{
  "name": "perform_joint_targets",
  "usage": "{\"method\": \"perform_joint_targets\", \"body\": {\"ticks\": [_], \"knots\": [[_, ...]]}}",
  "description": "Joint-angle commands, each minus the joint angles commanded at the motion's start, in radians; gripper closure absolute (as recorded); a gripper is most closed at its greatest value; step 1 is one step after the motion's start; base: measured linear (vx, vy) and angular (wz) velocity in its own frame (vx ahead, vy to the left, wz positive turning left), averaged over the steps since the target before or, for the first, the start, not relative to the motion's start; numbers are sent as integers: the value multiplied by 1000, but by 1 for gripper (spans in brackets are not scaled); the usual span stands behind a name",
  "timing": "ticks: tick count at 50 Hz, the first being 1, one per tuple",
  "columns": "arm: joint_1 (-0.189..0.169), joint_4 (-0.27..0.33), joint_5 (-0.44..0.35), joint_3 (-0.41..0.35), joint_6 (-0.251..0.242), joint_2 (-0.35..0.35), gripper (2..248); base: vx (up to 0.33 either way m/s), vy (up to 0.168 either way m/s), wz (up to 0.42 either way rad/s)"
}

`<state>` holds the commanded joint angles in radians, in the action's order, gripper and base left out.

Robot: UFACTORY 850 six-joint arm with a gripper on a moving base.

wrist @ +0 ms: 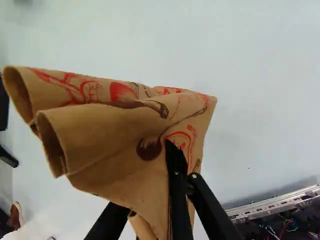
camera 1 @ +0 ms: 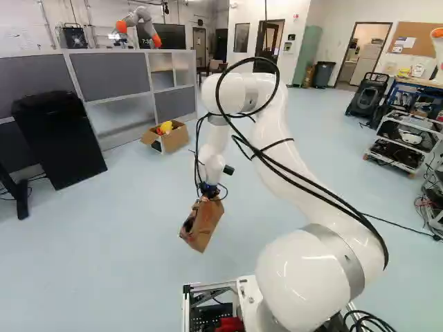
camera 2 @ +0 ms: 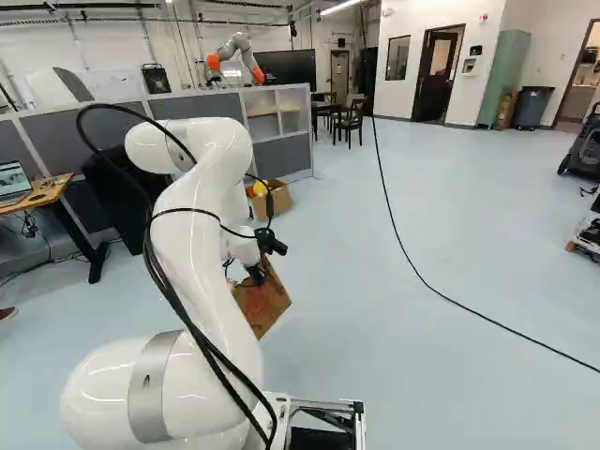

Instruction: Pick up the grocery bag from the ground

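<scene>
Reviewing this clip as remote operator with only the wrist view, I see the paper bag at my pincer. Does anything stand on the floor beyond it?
Observer: Yes, the left base view shows an open cardboard box farther ahead.
Operator: How does the bag sit relative to the pincer?
Observer: It hangs tilted below, its lower end apparently off the floor.
Operator: Anything lying off to one side?
Observer: A black cable runs across the floor at the right of the right base view.
</scene>
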<state>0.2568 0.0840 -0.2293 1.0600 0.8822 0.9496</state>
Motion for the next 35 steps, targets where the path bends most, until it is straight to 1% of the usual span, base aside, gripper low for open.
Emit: {"method": "perform_joint_targets", "body": {"ticks": [35], "knots": [[3,0,0,-99,0,-138,224,0,0,0]]}}
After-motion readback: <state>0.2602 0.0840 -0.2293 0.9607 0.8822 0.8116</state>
